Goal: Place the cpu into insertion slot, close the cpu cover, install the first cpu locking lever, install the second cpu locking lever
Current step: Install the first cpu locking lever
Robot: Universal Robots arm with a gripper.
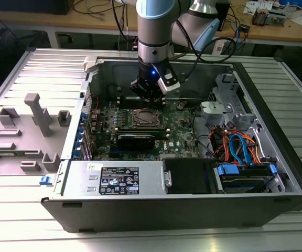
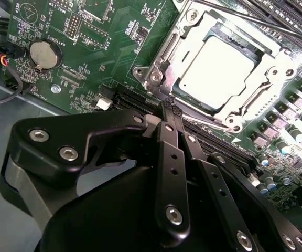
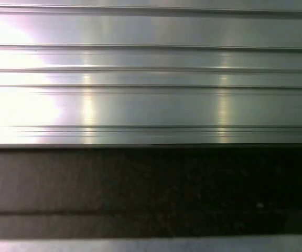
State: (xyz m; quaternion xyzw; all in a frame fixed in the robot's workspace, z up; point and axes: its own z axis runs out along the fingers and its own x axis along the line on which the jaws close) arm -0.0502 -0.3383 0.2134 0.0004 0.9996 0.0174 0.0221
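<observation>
Coin cell on the green board sits well apart from the work. Gripper: fingers pressed together, nothing held, tip just beside the insertion slot rim. The cpu is seated and the cpu cover looks down. Judged locking stage: push squarely, clear of board parts.

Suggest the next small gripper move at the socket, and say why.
Probably a slight press toward the board with the shut gripper. In the second wrist view its tip sits right at the near edge of the cpu cover, which already lies flat around the seated cpu. Whether that edge is latched, I cannot tell.
</observation>
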